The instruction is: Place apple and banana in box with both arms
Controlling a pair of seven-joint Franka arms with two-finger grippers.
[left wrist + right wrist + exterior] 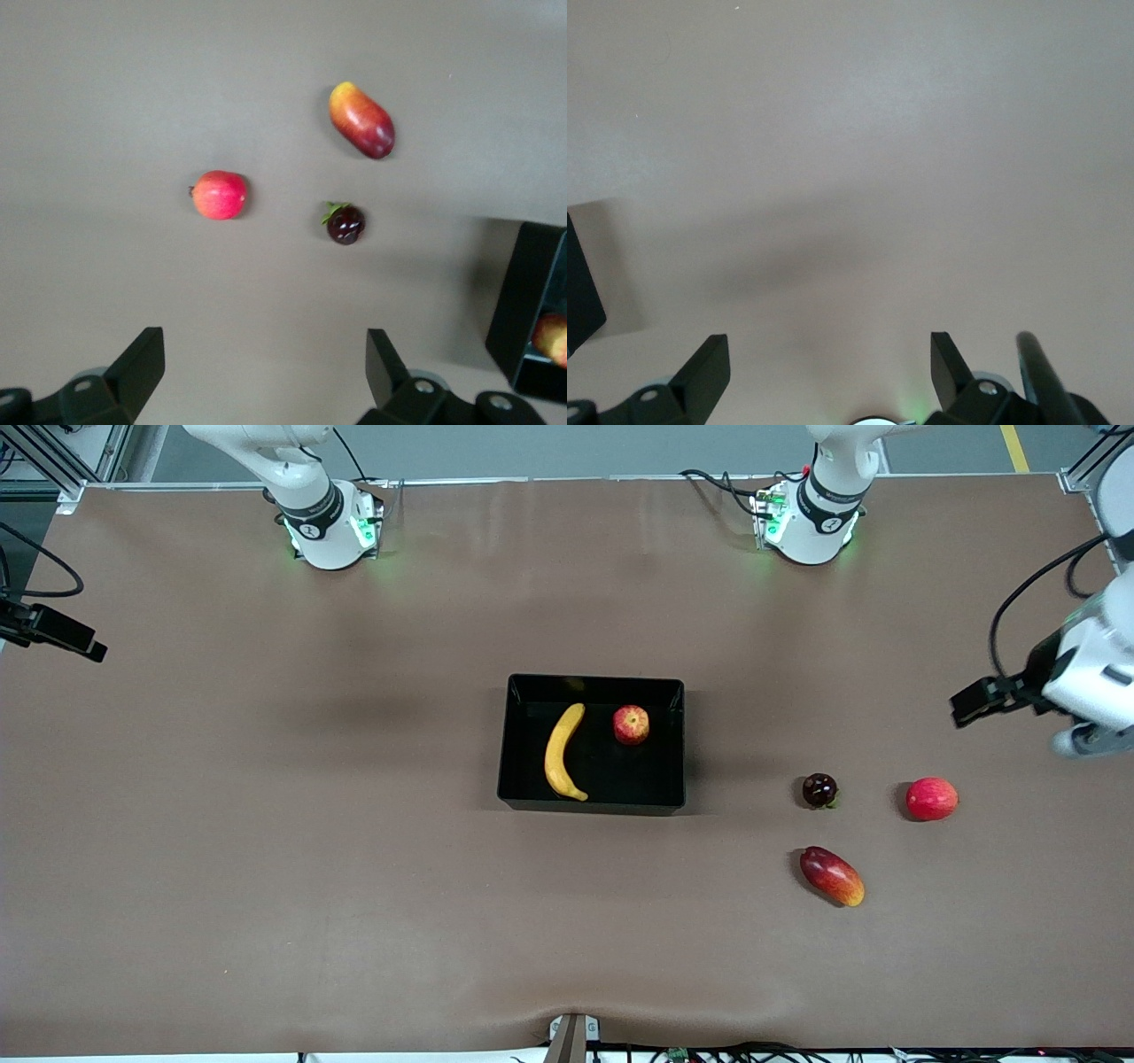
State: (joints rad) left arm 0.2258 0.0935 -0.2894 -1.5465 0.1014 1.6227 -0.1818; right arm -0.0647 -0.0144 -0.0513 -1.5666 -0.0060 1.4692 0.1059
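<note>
The black box (592, 804) sits mid-table. Inside it the yellow banana (562, 751) lies toward the right arm's end, and the small red apple (631, 724) rests beside it. My left gripper (979, 700) hovers open and empty above the table at the left arm's end. In the left wrist view its fingers (266, 363) frame bare table, with the box's corner (527, 310) and a sliver of apple (554, 339) at the edge. My right gripper (55, 634) hangs open and empty at the right arm's end; the right wrist view (830, 367) shows bare table and a box corner (580, 288).
Three loose fruits lie between the box and the left arm's end: a dark round fruit (819, 790), a smooth red round fruit (931, 798), and an oblong red-and-yellow fruit (832, 876) nearer the front camera. The same three appear in the left wrist view (345, 224), (219, 195), (361, 119).
</note>
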